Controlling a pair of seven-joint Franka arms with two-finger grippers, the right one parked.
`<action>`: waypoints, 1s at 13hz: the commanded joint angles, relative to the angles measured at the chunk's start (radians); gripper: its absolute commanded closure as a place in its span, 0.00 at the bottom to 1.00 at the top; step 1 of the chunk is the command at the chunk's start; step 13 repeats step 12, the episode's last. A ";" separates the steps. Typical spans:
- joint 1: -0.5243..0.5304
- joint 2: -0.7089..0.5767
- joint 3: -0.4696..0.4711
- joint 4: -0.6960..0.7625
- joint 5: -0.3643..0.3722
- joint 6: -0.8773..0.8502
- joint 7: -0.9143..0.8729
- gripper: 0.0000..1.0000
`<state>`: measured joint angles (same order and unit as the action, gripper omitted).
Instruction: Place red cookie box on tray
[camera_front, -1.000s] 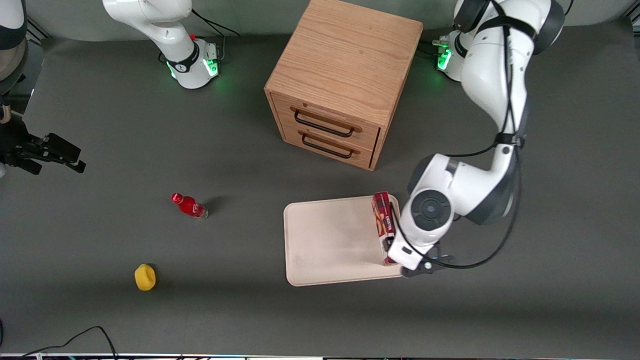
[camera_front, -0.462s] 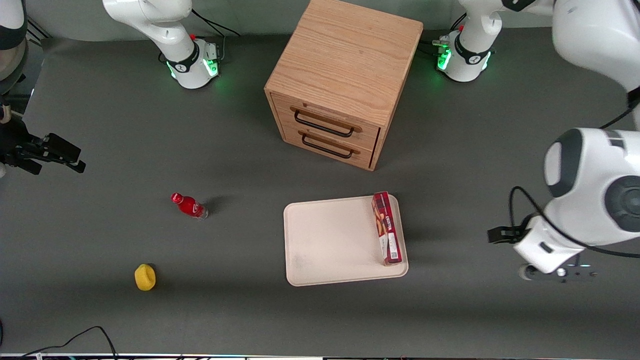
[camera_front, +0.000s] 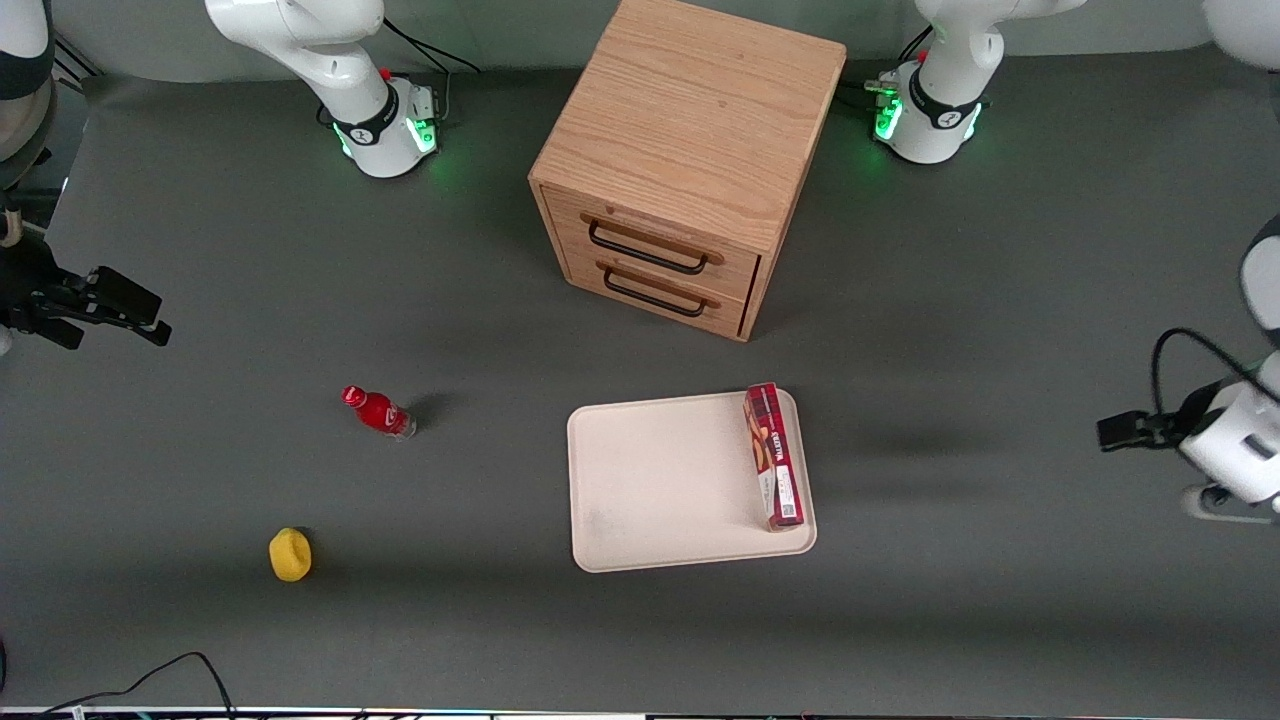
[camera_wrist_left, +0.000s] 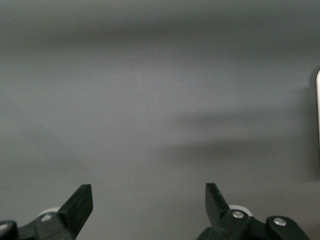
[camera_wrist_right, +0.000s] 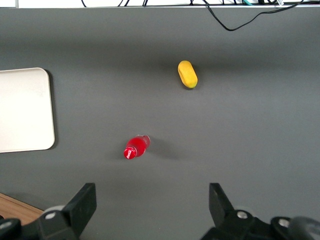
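The red cookie box (camera_front: 772, 455) lies flat on the tray (camera_front: 660, 480), along the tray's edge toward the working arm's end. Its white label end points toward the front camera. The cream-pink tray also shows in the right wrist view (camera_wrist_right: 25, 110), and a sliver of its rim shows in the left wrist view (camera_wrist_left: 318, 125). My left gripper (camera_front: 1215, 503) hangs well away from the tray, toward the working arm's end of the table. In the left wrist view the gripper (camera_wrist_left: 149, 192) is open and empty over bare grey mat.
A wooden two-drawer cabinet (camera_front: 690, 160) stands farther from the front camera than the tray. A small red bottle (camera_front: 378, 412) and a yellow object (camera_front: 290, 555) lie toward the parked arm's end of the table.
My gripper was at the box on the tray one second ago. It has let go and moved away toward the working arm's end. The box stays on the tray.
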<state>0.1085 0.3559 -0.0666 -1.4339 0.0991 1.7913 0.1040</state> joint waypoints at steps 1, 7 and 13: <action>0.003 -0.208 -0.005 -0.290 -0.062 0.094 0.019 0.00; -0.052 -0.206 -0.016 -0.172 -0.105 -0.042 0.000 0.00; -0.089 -0.196 -0.019 -0.119 -0.090 -0.090 -0.006 0.00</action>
